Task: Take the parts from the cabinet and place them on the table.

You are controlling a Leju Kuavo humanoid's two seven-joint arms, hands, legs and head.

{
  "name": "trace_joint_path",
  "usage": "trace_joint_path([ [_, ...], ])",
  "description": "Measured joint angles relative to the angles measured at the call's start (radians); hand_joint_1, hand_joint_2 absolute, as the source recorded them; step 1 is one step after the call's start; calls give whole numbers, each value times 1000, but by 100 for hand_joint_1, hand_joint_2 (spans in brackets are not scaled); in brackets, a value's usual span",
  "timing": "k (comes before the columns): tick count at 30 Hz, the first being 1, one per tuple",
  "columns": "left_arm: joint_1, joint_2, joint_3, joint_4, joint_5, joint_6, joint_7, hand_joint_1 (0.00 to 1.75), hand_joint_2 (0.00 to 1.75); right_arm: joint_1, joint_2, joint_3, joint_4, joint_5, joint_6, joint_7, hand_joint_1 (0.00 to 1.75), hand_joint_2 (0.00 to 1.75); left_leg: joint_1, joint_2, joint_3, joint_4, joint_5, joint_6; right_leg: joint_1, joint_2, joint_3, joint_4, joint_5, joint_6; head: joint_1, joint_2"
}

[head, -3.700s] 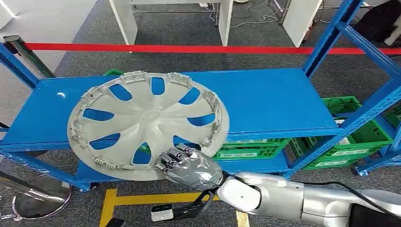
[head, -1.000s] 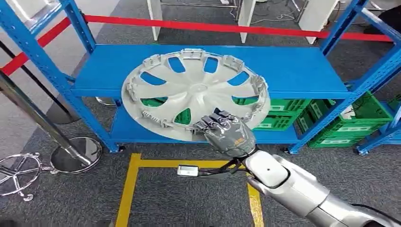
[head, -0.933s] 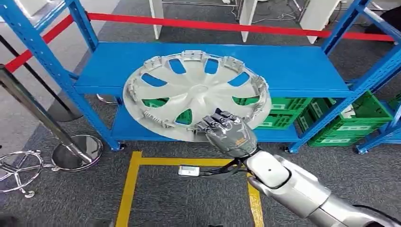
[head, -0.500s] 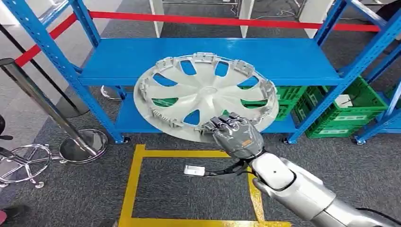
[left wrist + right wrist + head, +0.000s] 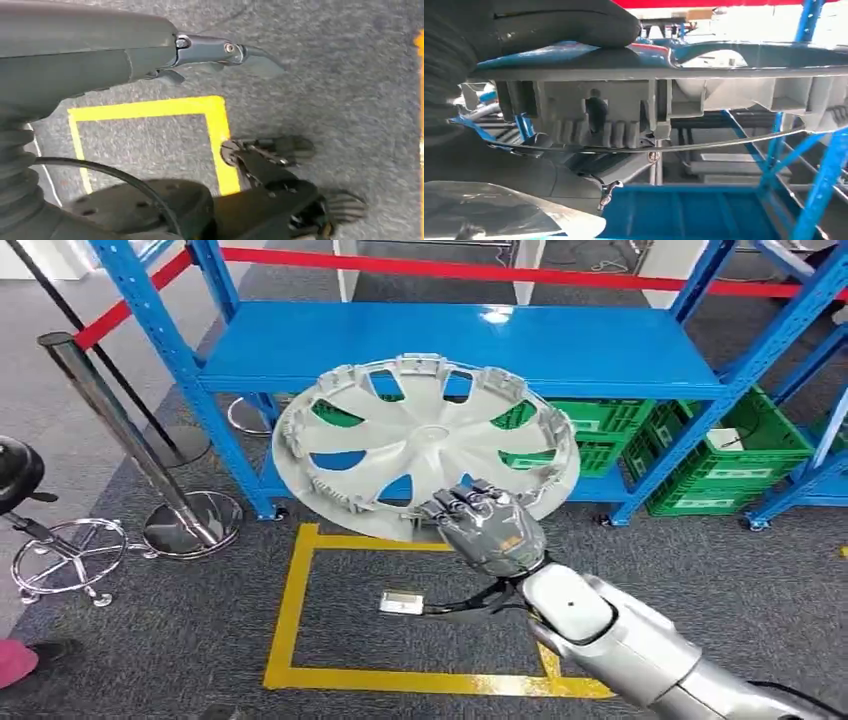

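Note:
A large silver-grey wheel cover point(image 5: 425, 445) with open spokes hangs in the air in front of the blue rack, tilted towards me. My right hand point(image 5: 485, 530) grips its near rim from below, fingers over the edge. The right wrist view shows that rim point(image 5: 674, 95) and its clips up close, with my dark fingers point(image 5: 549, 25) pressed on it. My left hand point(image 5: 210, 52) hangs above the grey floor, fingers stretched out and holding nothing.
The blue rack's top shelf point(image 5: 460, 345) is bare. Green crates point(image 5: 740, 460) sit on the floor and low shelf at the right. A slanted stanchion post point(image 5: 130, 440) and a stool point(image 5: 60, 550) stand at the left. Yellow floor tape point(image 5: 290, 610) frames the carpet below me.
The whole picture has shifted: the camera has drawn back from the rack, showing more floor and yellow tape. The wheel cover stays in my right hand, off the shelf.

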Motion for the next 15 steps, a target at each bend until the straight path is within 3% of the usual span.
trace_joint_path([
  [2, -1, 3, 0, 0, -8, 2, -1, 0, 175, -7, 2, 0, 0, 3, -1, 7, 175, 175, -2, 0, -35, 1, 28, 6, -1, 6, -35, 152, -124, 7, 1, 0],
  [3, -1, 4, 0, 0, -13, 3, -1, 0, 175, -8, 3, 0, 0, 8, -3, 11, 175, 175, -3, 0, -52, 1, 41, 7, 0, 7, -47, 224, -155, 9, 2, 0],
  [4, -1, 5, 0, 0, -17, 5, -2, 0, 175, -7, 3, 0, 0, 15, -5, 16, 175, 175, -5, 0, -70, 2, 54, 6, 0, 8, -47, 273, -154, 8, 1, 0],
  [5, -1, 5, 0, 0, -19, 6, -2, 0, 175, -7, 3, 0, 0, 19, -6, 20, 175, 175, -6, 0, -85, 3, 66, 5, 0, 8, -29, 277, -128, 6, 2, 0],
  [6, -1, 6, 0, 0, -20, 8, -2, 0, 175, -7, 4, 0, 0, 20, -8, 23, 175, 175, -7, 0, -100, 3, 78, 4, 1, 9, 6, 247, -90, 3, 2, 0],
  [7, -1, 6, 0, 0, -22, 9, -3, 0, 175, -7, 4, 0, 0, 21, -9, 28, 175, 175, -9, 0, -114, 3, 89, 2, 2, 9, 64, 180, -57, -4, 2, 0],
  [8, -2, 6, 0, 0, -26, 10, -3, 0, 175, -9, 5, 0, -2, 21, -10, 32, 175, 175, -9, -1, -123, 3, 102, -2, 5, 11, 141, 81, -52, -14, 2, 0],
  [9, -2, 5, 0, 0, -27, 10, -4, 0, 175, -12, 5, 0, -5, 21, -11, 35, 175, 175, -11, -1, -129, 4, 110, -6, 10, 13, 215, -15, -84, -23, 1, 0],
  [10, -3, 5, 0, 0, -28, 10, -6, 0, 175, -13, 6, 0, -8, 21, -12, 37, 175, 175, -14, -1, -133, 5, 121, -11, 11, 13, 264, -91, -109, -23, 1, 0],
  [11, -3, 6, 0, 0, -30, 10, -6, 0, 175, -12, 7, 0, -9, 21, -12, 41, 175, 175, -11, 0, -132, -4, 137, -17, 15, 12, 249, -80, -99, -19, 1, 0],
  [13, -3, 6, 0, 0, -31, 10, -7, 0, 175, -14, 7, 0, -10, 24, -18, 43, 175, 175, -8, -1, -133, -17, 160, -32, 19, 11, 228, -85, -83, -27, 3, 0],
  [14, -2, 7, 0, 0, -31, 10, -7, 0, 175, -15, 8, 0, -10, 25, -19, 43, 175, 175, -6, -2, -138, -13, 148, -38, 8, 5, 220, -92, -64, -40, 3, 0],
  [15, 1, 8, 0, 0, -31, 10, -8, 0, 175, -16, 10, 1, -10, 25, -20, 43, 175, 175, -6, -2, -151, 13, 91, -42, 9, 2, 207, -92, -54, -50, 2, 0],
])
